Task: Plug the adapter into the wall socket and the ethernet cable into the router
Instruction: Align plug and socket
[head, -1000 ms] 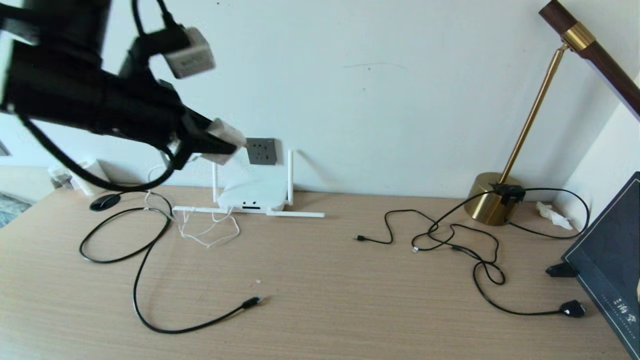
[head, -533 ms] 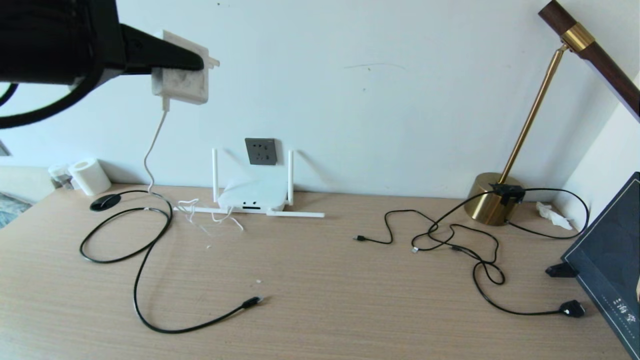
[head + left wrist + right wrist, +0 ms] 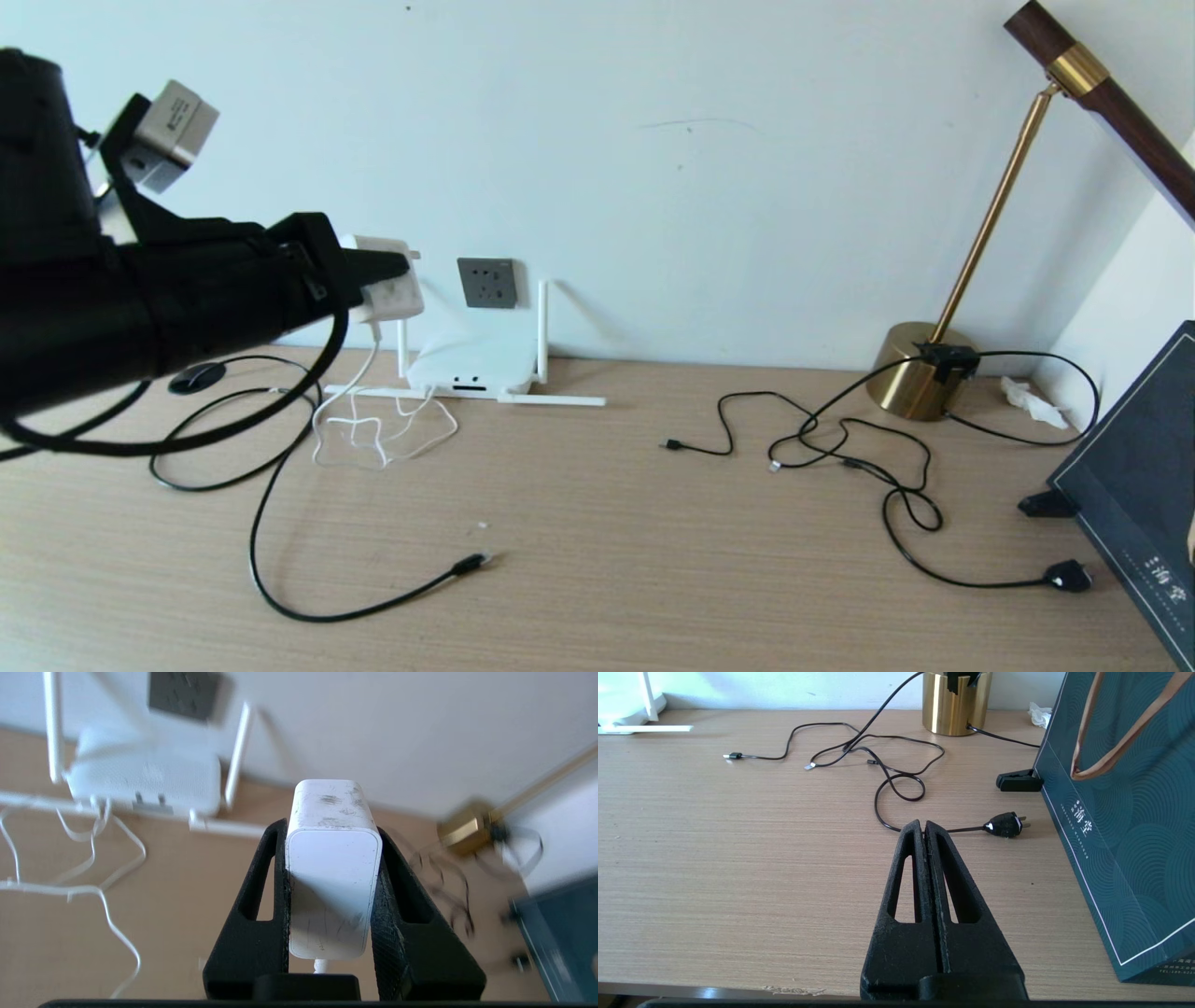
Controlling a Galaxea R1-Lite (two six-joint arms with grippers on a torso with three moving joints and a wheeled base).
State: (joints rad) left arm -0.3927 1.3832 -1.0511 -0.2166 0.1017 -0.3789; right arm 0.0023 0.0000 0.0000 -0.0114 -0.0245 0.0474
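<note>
— Looking across the desk (image 3: 597, 523): what sort of surface and room is it?

— Pale wood-grain tabletop pushed against a plain light wall. The wall socket (image 3: 487, 282) sits on that wall just above the back edge, left of centre, and the router (image 3: 471, 366) stands directly beneath it at the back edge, two antennas up, two lying flat on the wood.

— Where is the adapter?

— Off the tabletop. The left gripper (image 3: 378, 271) has its fingers clamped on the adapter (image 3: 390, 287) from both sides, holding it in the air just left of the wall socket, prongs towards the wall but apart from it. Its white cord (image 3: 373, 434) hangs down into a loose tangle in front of the router.

— The ethernet cable?

— The ethernet cable (image 3: 280, 523) loops over the left half of the tabletop, its plug lying free near the front, middle.

— And the right side?

— A brass lamp base (image 3: 920, 369) at the back right, thin black cords (image 3: 840, 448) sprawled before it, a dark teal paper bag (image 3: 1125, 826) at the right edge. The right gripper (image 3: 926, 826) hangs over the front right, fingers pressed together, empty.
</note>
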